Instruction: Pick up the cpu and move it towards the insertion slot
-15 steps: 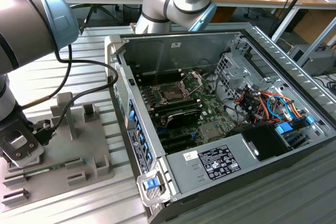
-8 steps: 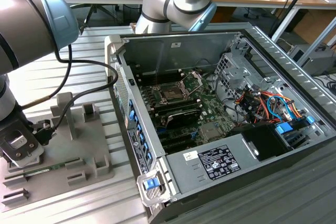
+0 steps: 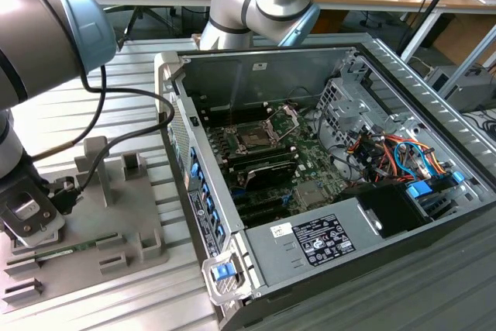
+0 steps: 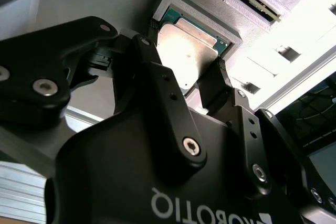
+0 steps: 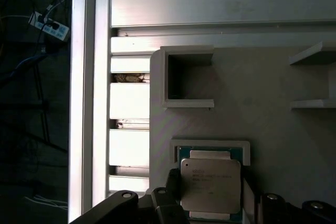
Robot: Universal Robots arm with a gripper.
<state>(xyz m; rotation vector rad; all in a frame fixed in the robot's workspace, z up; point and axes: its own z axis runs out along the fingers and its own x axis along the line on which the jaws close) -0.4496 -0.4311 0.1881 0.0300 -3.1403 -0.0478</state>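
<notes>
A: CPU [image 5: 210,177] where?
B: Flat in grey tray [image 5: 273,129] recess, metal top up, square.
A: Tool [image 5: 211,190]?
B: Right over it, straddling. Gripped? Can't tell. Slot [image 3: 254,137] well apart, in PC case [image 3: 256,75].

- The arm [image 3: 35,32] bends down at the exterior view's left.
- Its gripper [image 4: 186,43] points straight downward, low; can't tell whether it grips the CPU.
</notes>
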